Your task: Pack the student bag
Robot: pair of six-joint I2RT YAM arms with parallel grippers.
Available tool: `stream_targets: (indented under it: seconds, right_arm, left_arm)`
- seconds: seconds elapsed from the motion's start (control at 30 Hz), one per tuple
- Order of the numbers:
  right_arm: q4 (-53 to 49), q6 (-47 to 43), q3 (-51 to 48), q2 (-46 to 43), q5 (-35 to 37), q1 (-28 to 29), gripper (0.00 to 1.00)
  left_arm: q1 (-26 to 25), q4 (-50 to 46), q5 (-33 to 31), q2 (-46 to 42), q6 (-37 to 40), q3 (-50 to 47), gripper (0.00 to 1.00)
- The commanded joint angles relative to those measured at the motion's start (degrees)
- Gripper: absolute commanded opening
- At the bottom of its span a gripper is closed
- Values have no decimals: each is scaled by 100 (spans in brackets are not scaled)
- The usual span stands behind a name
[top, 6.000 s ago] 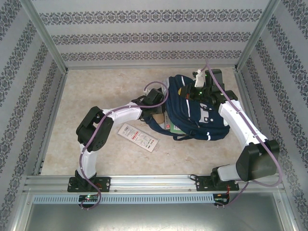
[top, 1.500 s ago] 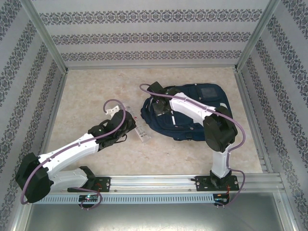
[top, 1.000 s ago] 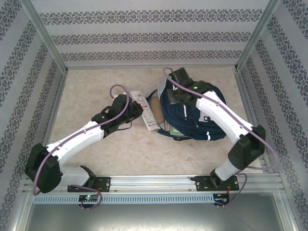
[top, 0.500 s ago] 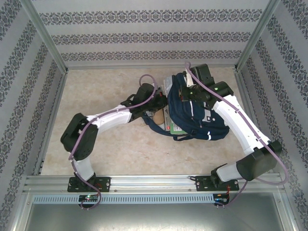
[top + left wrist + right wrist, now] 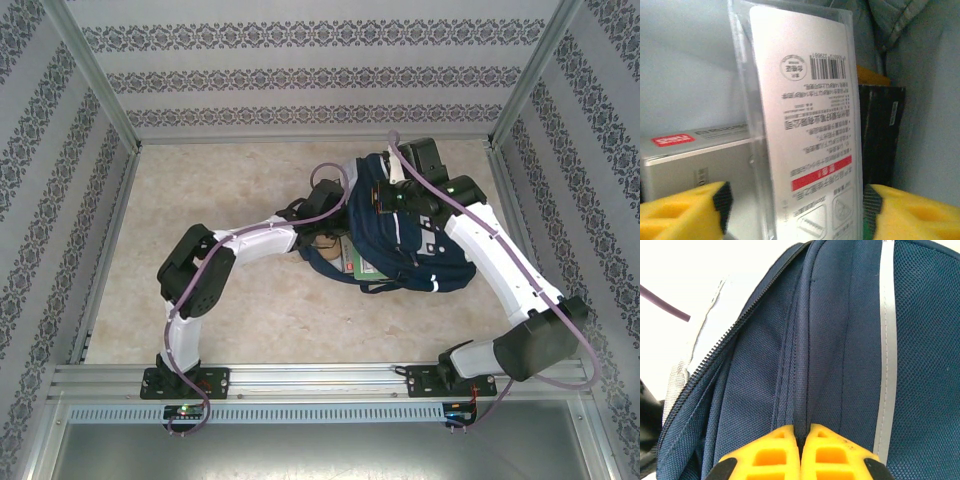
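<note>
Backpack [image 5: 415, 255] is laid on the far right part of the table [image 5: 220, 200]. Its long axis is slanted from far-centre to near-right, and the mouth is turned left. Left claw [image 5: 795, 212] is reached into that mouth from the left. Its jaws are seen spread wide, with a flat carded packet [image 5: 805, 125] stood on end between them. A silver box [image 5: 700, 155] is seen on one side and a black item [image 5: 880, 135] on the other. Pad contact with the packet cannot be told. Right claw [image 5: 800, 446] is clamped shut on a ridge of backpack fabric beside the zip; the mouth is apparently held up by it. Likely next: left claw is to be backed out leftward, straight along its entry line, so the packet is not dragged out.
</note>
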Motion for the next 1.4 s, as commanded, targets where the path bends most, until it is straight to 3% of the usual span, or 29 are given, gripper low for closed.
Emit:
stream_targets:
  seconds: [0.0, 0.07, 0.1, 0.17, 0.23, 0.33, 0.43, 0.53, 0.7, 0.87, 1.0, 1.2, 1.27, 1.37]
  right_arm:
    - [541, 109, -82, -293, -194, -56, 4]
    - [532, 117, -149, -314, -194, -65, 13]
    - [519, 131, -192, -327, -185, -70, 22]
    - [491, 169, -301, -384, -120, -79, 35]
    - [405, 228, -405, -426, -66, -73, 38]
    - [347, 395, -721, -600, -3, -71, 40]
    - [426, 639, -1166, -850, -40, -68, 39]
    - [525, 924, -1620, -1101, -127, -52, 39]
    - [594, 1355, -2234, -1453, -40, 163, 39]
    - [715, 1889, -2887, -1687, 226, 507, 39]
    - [855, 2387, -3423, -1801, 437, 786, 39]
    - [1060, 2904, -4001, -1926, 649, 914, 40]
    - [1110, 2989, -4090, -1896, 675, 914, 39]
    - [1077, 2992, -4087, -1742, 875, 858, 40]
  left_arm:
    - [64, -559, -330, -580, 450, -58, 80]
    - [107, -919, -467, -827, 597, -118, 81]
    - [139, -1114, -540, -954, 682, -158, 81]
    - [185, -1544, -666, -1213, 833, -211, 74]
    - [252, -2126, -804, -1389, 1048, -137, 68]
    - [373, -2755, -1170, -1594, 1354, -95, 61]
    - [710, -2996, -1067, -1484, 1651, 41, 61]
    - [1071, -3143, -686, -1020, 2083, 484, 62]
    - [1404, -3744, -865, -104, 2792, 1773, 63]
    - [1615, -3633, -91, 554, 3044, 2748, 73]
    - [1607, -4111, 871, 1687, 3402, 4321, 77]
    - [1523, -4513, 1565, 2970, 3926, 5733, 90]
    - [1522, -4579, 1831, 3237, 3984, 5925, 89]
    - [1472, -4782, 1907, 3453, 4116, 5904, 81]
